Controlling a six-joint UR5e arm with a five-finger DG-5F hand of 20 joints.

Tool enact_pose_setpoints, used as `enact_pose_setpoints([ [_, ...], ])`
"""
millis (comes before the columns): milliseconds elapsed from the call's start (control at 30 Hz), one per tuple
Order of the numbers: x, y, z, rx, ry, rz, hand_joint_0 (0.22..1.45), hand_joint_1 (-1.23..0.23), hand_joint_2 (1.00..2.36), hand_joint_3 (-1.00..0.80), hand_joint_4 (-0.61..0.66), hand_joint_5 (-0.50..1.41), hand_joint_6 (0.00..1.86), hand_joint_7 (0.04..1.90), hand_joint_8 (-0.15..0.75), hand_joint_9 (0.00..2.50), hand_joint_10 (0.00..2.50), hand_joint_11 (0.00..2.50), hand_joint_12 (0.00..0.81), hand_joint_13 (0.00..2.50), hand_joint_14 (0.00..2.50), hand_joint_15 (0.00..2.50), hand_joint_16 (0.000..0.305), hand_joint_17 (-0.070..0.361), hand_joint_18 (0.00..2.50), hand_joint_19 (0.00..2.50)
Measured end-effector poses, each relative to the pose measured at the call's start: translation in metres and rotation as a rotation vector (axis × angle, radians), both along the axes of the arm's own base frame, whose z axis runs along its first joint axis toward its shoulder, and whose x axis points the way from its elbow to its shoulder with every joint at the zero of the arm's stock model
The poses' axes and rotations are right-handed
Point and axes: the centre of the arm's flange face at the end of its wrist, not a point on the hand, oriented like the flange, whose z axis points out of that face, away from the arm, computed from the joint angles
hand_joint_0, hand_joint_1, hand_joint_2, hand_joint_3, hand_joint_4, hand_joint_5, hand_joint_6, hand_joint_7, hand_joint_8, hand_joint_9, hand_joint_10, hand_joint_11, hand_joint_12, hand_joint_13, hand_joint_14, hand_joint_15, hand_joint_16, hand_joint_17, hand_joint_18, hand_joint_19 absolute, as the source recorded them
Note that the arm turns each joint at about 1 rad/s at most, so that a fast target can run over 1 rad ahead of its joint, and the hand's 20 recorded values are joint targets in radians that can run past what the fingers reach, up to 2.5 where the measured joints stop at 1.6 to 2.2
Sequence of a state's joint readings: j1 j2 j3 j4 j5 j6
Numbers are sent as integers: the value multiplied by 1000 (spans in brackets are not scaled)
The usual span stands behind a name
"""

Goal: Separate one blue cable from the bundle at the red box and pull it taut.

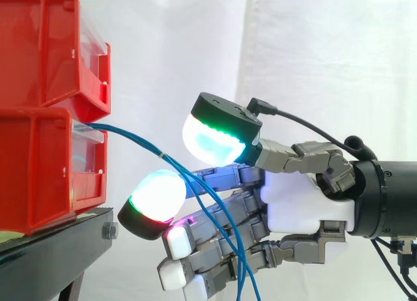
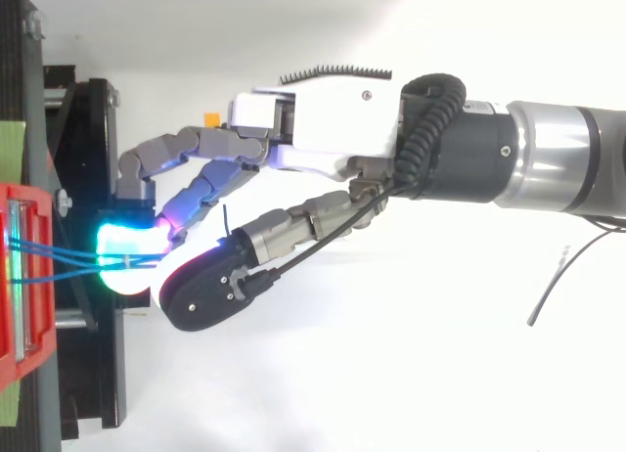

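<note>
Hand (image 1: 306, 203) comes in from the right and sits just right of the red box (image 1: 39, 171). The box stands on the black stand (image 1: 58, 249), under a second red bin (image 1: 39, 47).

Blue cables (image 1: 133, 139) leave the box front as a bundle, run right, then droop across the fingers and off the bottom edge.

Hand is half open, fingers loosely bent. Thumb pad (image 1: 215, 141) above and finger pad (image 1: 156, 193) below stand apart, and the bundle passes through the gap between them. No pinch seen; the hand has hold of nothing.

In the top view the cables converge from the box toward the glowing pad.

Judgement: the reach is done and the hand is placed at the bundle. Left to do:
- single out one strand
- close on it
- draw it right until straight

Several strands share the gap, and all hang slack.
</note>
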State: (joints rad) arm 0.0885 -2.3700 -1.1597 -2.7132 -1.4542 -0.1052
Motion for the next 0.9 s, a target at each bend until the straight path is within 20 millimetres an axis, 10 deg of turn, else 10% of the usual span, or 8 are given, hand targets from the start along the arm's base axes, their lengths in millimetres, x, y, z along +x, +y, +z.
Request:
enact_pose_setpoints([
  [900,3,0,4,-1,-28,32,596,-631,1008,-404,142,-204,702,1002,284,797,20,770,364,746,22,587,48,107,539,677],
])
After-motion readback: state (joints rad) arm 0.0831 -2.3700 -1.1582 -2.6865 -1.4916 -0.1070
